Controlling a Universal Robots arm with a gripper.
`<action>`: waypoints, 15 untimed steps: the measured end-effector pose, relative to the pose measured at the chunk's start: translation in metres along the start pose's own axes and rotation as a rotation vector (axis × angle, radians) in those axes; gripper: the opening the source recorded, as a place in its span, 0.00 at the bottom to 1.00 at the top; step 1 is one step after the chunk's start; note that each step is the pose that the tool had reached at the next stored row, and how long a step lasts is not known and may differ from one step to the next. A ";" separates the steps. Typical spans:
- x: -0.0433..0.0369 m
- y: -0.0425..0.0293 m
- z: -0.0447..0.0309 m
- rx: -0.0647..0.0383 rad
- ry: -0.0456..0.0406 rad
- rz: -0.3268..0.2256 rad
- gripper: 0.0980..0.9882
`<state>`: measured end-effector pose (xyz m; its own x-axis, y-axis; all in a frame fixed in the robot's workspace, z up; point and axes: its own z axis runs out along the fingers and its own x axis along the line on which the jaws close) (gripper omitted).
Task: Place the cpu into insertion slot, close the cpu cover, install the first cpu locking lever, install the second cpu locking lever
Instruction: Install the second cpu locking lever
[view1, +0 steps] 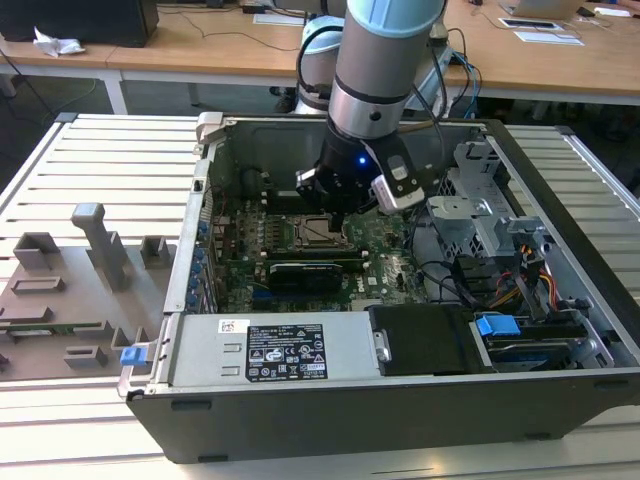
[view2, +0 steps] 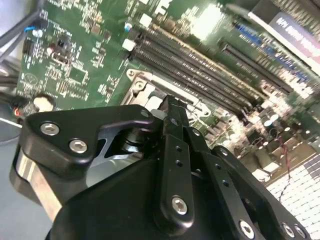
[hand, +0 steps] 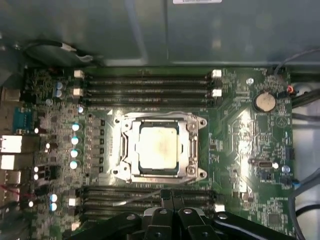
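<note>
Green motherboard (hand: 240, 130) holds cpu (hand: 158, 148) lying flat, cover (hand: 192, 150) closed; gripper (hand: 171, 200) shut, empty.

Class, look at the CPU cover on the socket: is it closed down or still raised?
Closed. In the first wrist view the cpu cover lies flat as a metal frame around the cpu, whose silvery top shows through its square window.

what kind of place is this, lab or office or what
Likely a robotics lab or test workshop: an open computer case lies on a slatted metal workbench, with wooden desks behind it.
</note>
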<state>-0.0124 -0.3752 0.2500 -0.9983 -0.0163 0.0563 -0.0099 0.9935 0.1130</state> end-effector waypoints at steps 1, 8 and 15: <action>0.0004 -0.0006 0.0006 -0.008 -0.0001 0.000 0.01; 0.0157 -0.0082 0.0086 -0.040 0.0000 -0.006 0.01; 0.0342 -0.0144 0.0211 -0.049 0.0006 -0.012 0.01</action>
<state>-0.0475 -0.3877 0.2294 -0.9981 -0.0282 0.0552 -0.0189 0.9865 0.1624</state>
